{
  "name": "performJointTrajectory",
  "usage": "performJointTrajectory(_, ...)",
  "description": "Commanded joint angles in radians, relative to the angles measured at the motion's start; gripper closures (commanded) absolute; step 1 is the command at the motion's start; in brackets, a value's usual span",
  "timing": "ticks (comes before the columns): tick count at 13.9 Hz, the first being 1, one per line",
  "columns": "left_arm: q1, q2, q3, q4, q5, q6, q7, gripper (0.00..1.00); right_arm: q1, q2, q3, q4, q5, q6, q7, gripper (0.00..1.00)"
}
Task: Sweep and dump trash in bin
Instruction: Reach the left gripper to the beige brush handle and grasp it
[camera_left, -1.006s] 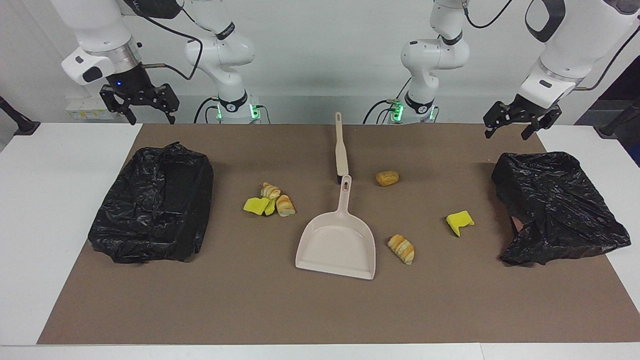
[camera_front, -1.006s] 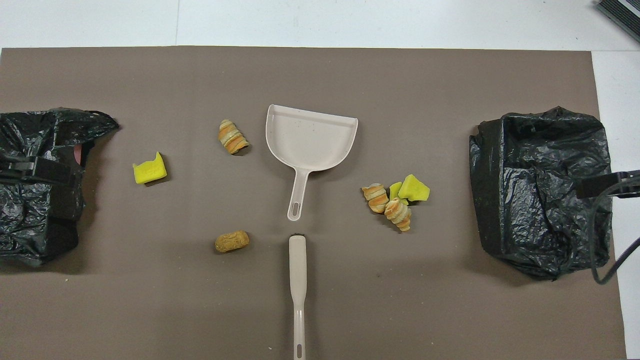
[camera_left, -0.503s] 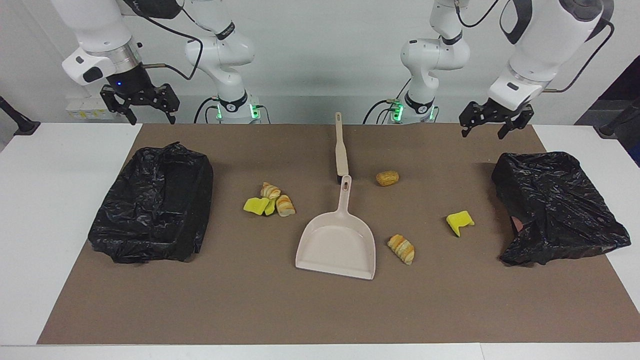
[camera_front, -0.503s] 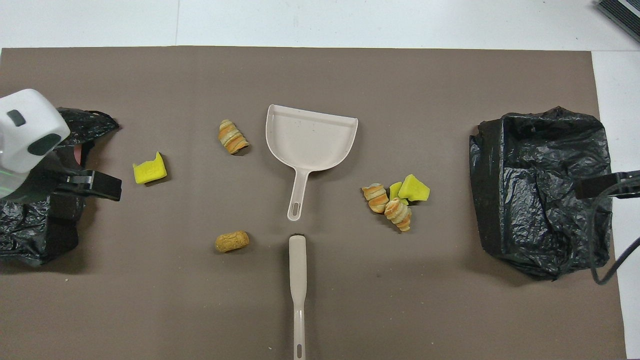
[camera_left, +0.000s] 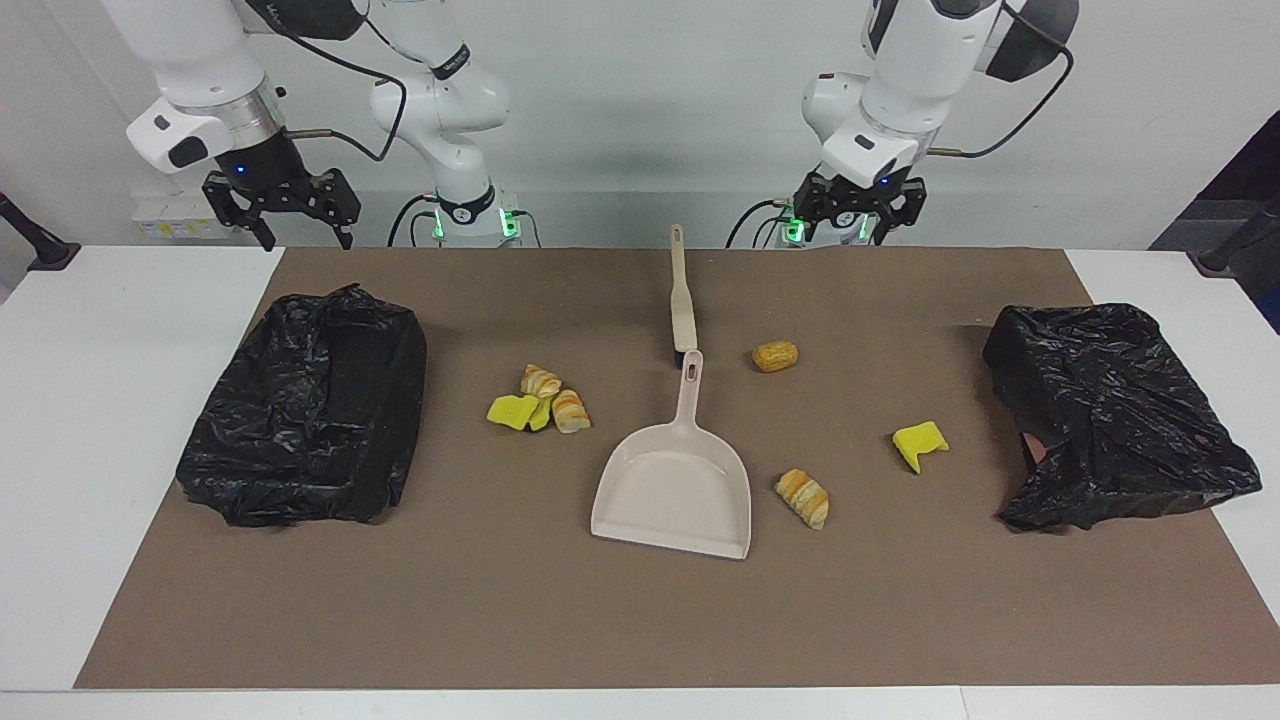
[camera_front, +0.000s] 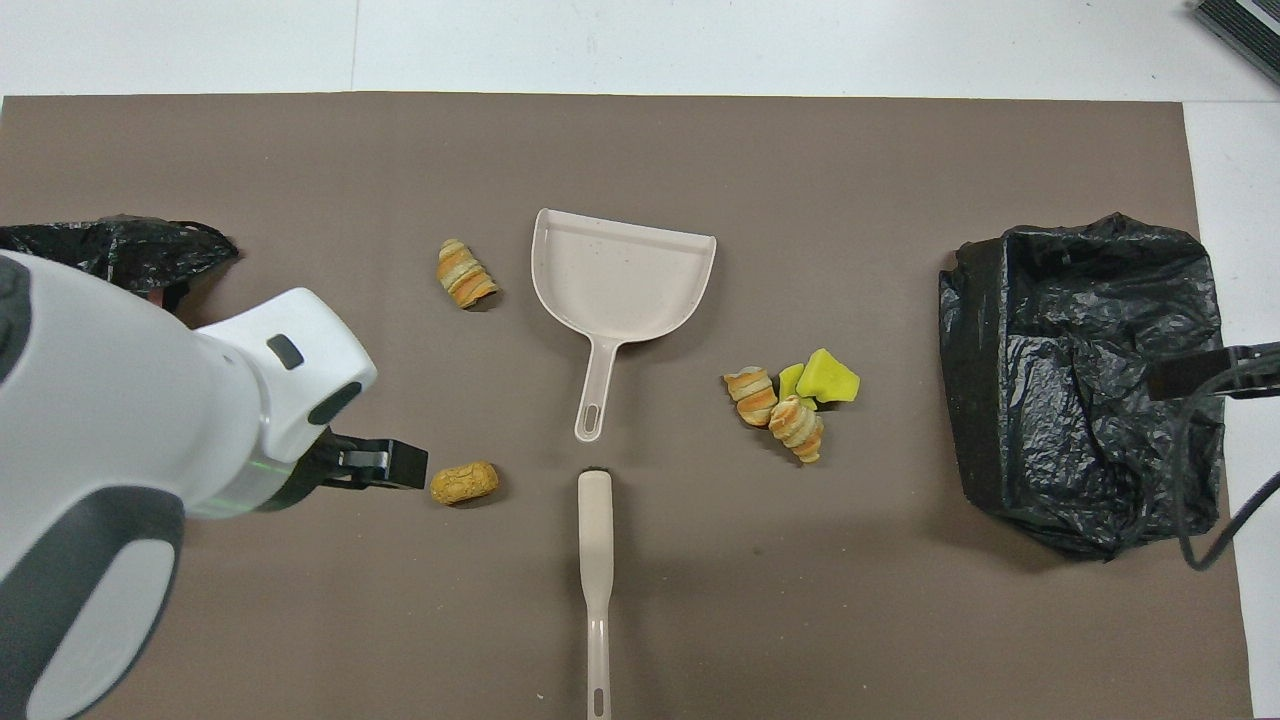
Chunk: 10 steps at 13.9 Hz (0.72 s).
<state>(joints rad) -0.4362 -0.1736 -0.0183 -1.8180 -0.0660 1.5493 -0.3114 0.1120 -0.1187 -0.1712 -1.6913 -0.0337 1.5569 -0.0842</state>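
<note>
While the left gripper (camera_left: 858, 212) hangs open and empty at the facing view's upper centre, the right gripper (camera_left: 282, 208) hangs open and empty at upper left; trash (camera_left: 540, 400) lies mid-frame beside the dustpan (camera_left: 672, 490). From overhead, the brush (camera_front: 464, 482) sits lower centre.

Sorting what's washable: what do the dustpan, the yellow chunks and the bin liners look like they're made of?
Dustpan: likely hard plastic, beige, matte, smooth moulded shape.
Yellow chunks: probably sponge or foam, dull bright yellow, rough-cut edges.
Bin liners: thin plastic film, glossy black, heavily crinkled.
</note>
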Motion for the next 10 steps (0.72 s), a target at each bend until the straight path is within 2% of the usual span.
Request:
performJointTrajectory(1, -0.083, -0.087, 0.017, -0.108, -0.035, 0.037, -0.034, 0.00, 0.000, -0.025, -0.004, -0.025, 0.017, -0.020, -0.022, 0.00)
performJointTrajectory(4, -0.203, -0.118, 0.017, -0.202, -0.038, 0.099, -0.138, 0.00, 0.002, -0.027, -0.004, -0.025, 0.017, -0.020, -0.022, 0.00)
performJointTrajectory(6, -0.239, -0.158, 0.017, -0.291, -0.055, 0.170, -0.146, 0.00, 0.000, -0.027, -0.004, -0.027, 0.017, -0.020, -0.022, 0.00)
performJointTrajectory(10, -0.317, -0.156, 0.017, -0.394, -0.060, 0.256, -0.158, 0.00, 0.000, -0.029, -0.004, -0.028, 0.017, -0.021, -0.022, 0.00)
